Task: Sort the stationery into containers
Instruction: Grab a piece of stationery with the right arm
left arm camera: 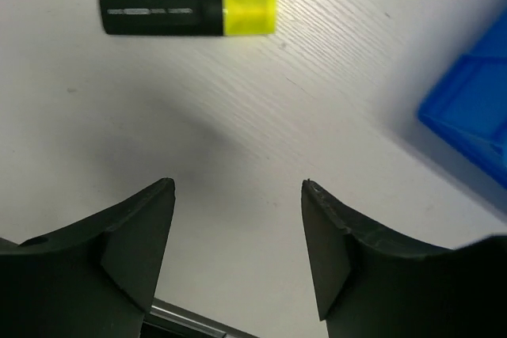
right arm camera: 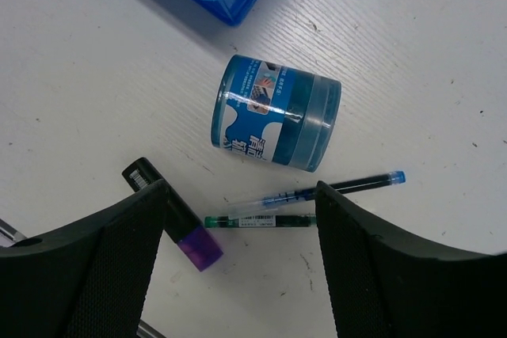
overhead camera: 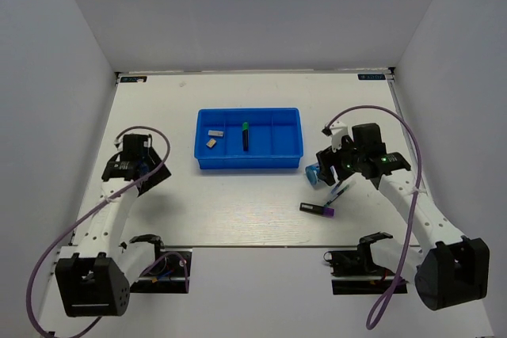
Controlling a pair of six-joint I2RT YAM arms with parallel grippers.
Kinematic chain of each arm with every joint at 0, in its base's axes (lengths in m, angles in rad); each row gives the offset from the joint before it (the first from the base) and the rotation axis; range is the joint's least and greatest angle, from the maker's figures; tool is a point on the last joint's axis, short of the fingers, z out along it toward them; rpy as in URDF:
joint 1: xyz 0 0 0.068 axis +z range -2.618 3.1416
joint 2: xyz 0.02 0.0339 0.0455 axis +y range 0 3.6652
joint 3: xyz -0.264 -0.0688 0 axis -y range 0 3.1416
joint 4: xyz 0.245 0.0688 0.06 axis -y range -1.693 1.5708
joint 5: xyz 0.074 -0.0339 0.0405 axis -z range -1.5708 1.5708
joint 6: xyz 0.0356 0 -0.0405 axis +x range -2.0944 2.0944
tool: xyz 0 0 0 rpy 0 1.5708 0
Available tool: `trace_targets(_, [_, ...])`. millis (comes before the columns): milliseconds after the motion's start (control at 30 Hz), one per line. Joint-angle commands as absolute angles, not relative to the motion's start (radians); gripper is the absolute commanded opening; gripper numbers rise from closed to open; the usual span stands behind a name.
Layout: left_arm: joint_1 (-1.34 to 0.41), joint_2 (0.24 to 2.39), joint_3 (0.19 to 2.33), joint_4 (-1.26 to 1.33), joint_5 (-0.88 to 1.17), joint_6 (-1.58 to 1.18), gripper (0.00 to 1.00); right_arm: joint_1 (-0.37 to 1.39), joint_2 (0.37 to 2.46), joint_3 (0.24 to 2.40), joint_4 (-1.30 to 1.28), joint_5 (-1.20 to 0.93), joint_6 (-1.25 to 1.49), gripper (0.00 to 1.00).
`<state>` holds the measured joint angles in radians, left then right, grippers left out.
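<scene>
My left end effector (left arm camera: 238, 187), spread and empty like the right end effector (right arm camera: 242, 187), hovers with the yellow-ended marker (left arm camera: 188, 12) lying crosswise on the tabletop (left arm camera: 317, 100) at the upper left of its wrist view, blue tray (left arm camera: 475, 108) at the right edge.

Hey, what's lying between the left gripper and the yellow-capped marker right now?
Nothing. The left wrist view shows only bare white table between the open left gripper and the yellow-capped marker.
</scene>
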<state>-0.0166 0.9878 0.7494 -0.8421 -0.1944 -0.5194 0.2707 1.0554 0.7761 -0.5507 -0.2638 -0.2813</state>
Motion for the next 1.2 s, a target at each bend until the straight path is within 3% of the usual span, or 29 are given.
trace_targets(0, [0.101, 1.012, 0.761, -0.813, -0.146, -0.683, 0.73, 0.278, 1.066, 0.808, -0.541, -0.287, -0.275, 0.76])
trace_targets(100, [0.170, 1.084, 0.793, -0.755, -0.031, -0.744, 0.63, 0.275, 1.066, 0.811, -0.548, -0.281, -0.288, 0.72])
trace_targets(133, [0.169, 1.124, 0.811, -0.740, -0.020, -0.736, 0.61, 0.273, 1.048, 0.813, -0.555, -0.282, -0.317, 0.61])
trace_targets(167, [0.170, 1.138, 0.827, -0.741, -0.011, -0.726, 0.61, 0.272, 1.042, 0.813, -0.604, -0.299, -0.348, 0.53])
trace_targets(233, [0.164, 1.181, 0.890, -0.747, 0.056, -0.643, 0.65, 0.273, 1.011, 0.802, -0.662, -0.446, -0.576, 0.50])
trace_targets(333, [0.161, 1.172, 0.905, -0.799, 0.060, -0.557, 0.77, 0.276, 0.976, 0.752, -0.845, -0.581, -0.830, 0.63])
trace_targets(367, [0.166, 1.146, 0.897, -0.793, 0.057, -0.539, 0.86, 0.275, 0.973, 0.706, -0.848, -0.595, -0.853, 0.70])
trace_targets(567, [0.131, 1.019, 0.792, -0.781, 0.048, -0.482, 0.99, 0.311, 1.061, 0.643, -0.825, -0.646, -0.916, 0.76])
trace_targets(833, [0.101, 0.956, 0.741, -0.778, 0.040, -0.459, 0.99, 0.396, 1.117, 0.539, -0.551, -0.486, -0.827, 0.80])
trace_targets(1167, [0.100, 0.936, 0.706, -0.759, 0.046, -0.457, 0.99, 0.465, 1.233, 0.538, -0.460, -0.327, -0.790, 0.78])
